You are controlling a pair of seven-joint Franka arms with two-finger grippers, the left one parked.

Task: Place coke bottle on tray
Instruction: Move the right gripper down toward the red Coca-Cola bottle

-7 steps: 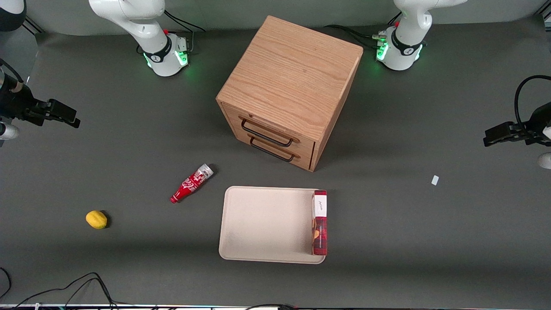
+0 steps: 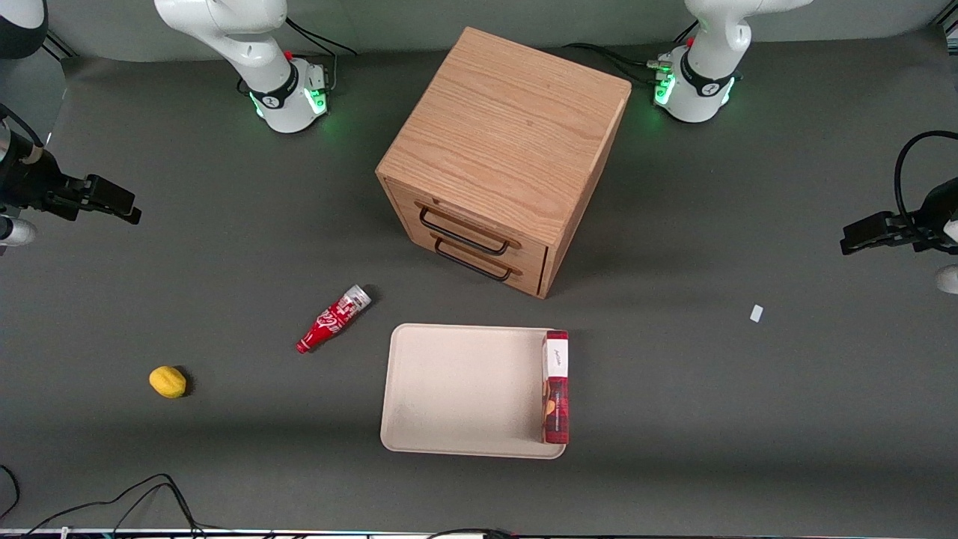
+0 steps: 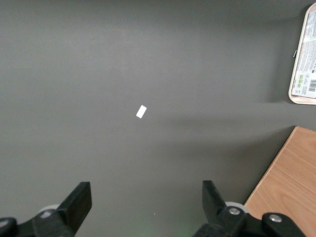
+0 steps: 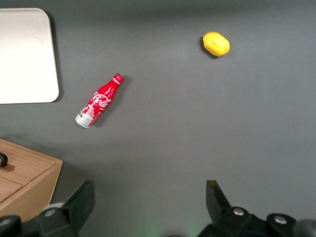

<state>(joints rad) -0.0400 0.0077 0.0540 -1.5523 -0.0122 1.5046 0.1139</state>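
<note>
We saw the table [image 2: 224,464] covered in a dark grey mat, and on it, as the biggest thing, a wooden cabinet [image 2: 505,150] with two drawers, both shut, their dark handles facing the front camera. Nearer to that camera than the cabinet lay the tray [image 2: 456,389], flat and cream-coloured. It held only a red box [image 2: 555,385] with a white label, lying along the tray's edge toward the parked arm's end of the table; the rest of the tray's floor was bare.

The coke bottle [image 2: 334,318] lay on its side on the mat, just beside the tray's corner toward the working arm's end, not touching it, its red cap pointing toward the front camera and its silver base toward the cabinet. The gripper [image 2: 112,202] hung high near the working arm's end of the table, well apart from the bottle, its fingers spread wide and holding nothing.

A yellow lemon [image 2: 168,382] sat alone, nearer the front camera than the bottle. A small white scrap [image 2: 756,313] lay toward the parked arm's end; the right wrist view did not show it
</note>
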